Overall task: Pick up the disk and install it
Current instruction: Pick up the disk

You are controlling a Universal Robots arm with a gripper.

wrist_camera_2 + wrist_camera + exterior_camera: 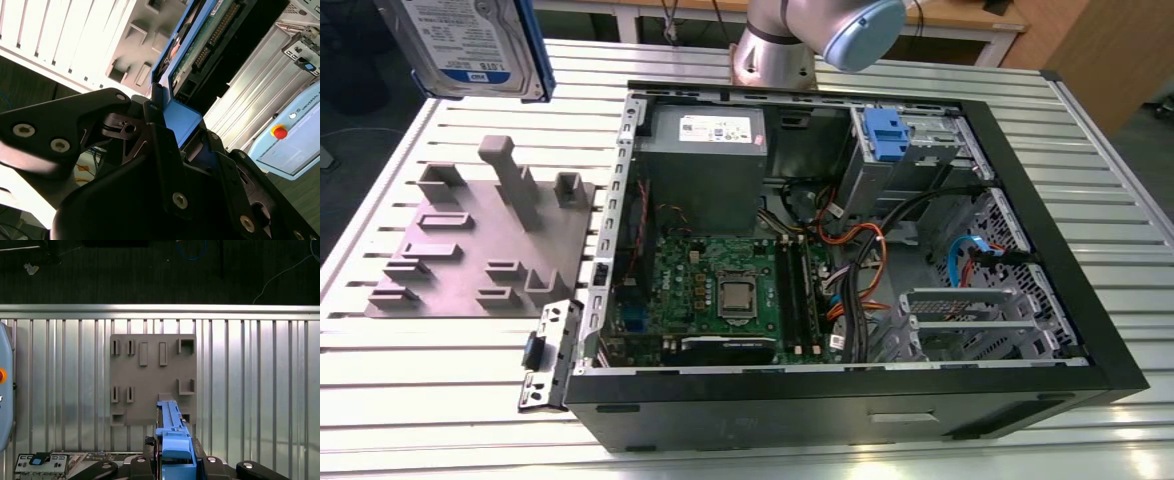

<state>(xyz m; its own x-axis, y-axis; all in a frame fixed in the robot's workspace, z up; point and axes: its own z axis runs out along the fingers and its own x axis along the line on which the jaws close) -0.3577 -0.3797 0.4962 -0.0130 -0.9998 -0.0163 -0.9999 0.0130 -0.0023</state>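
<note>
Up over the fixture plate [454, 240], at the exterior view's left, holding disk [470, 45] aloft, well apart from open PC case [854, 410]. Clamped w/ gripper [175, 462] closed down on blue bracket [172, 420] at one end, seen edge-on in the first wrist view. Not yet in the case. Prob. dense for its size, rigid, slick on metal faces. Fragile at bare PCB [200, 47], visible in the second wrist view, so best held by bracket/side edges, no knocks.

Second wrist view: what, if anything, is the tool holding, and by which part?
The tool grips the disk by the blue bracket along its narrow edge.
</note>
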